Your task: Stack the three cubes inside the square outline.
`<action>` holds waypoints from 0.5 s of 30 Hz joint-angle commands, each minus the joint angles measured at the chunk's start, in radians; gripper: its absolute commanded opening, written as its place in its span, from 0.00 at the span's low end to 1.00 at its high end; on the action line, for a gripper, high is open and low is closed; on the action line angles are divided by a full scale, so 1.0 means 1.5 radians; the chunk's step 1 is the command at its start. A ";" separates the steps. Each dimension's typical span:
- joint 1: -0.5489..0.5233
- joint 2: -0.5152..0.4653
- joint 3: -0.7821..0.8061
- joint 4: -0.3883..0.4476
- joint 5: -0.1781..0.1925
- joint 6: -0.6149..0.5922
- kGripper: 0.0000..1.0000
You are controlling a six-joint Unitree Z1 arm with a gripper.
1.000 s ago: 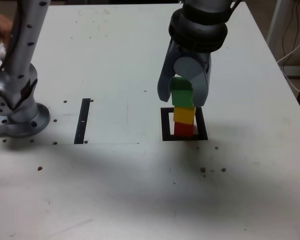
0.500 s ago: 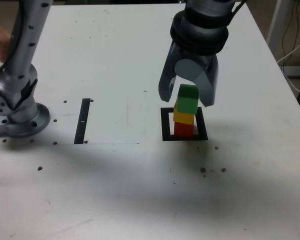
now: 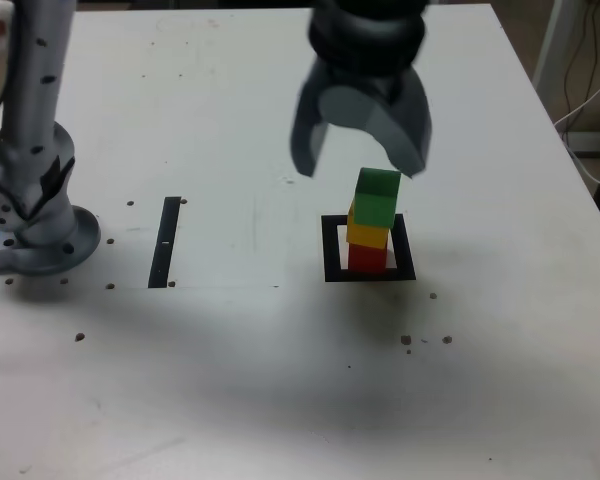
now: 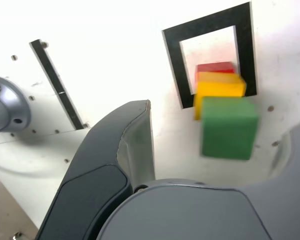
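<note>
Standing stacked – three cubes, one square outline, pincer spread.

The worktop was white, speckled with small dark spots. On it lay the square outline, the red cube resting inside its frame. A narrow black strip lay toward the exterior view's left, near my arm's base.
</note>
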 commanded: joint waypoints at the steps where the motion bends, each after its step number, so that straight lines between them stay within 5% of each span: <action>1: 0.001 -0.029 0.019 0.010 -0.007 0.001 0.99; 7: 0.001 -0.116 0.072 0.009 -0.036 0.000 0.99; 15: 0.001 -0.171 0.245 0.003 -0.043 -0.019 0.99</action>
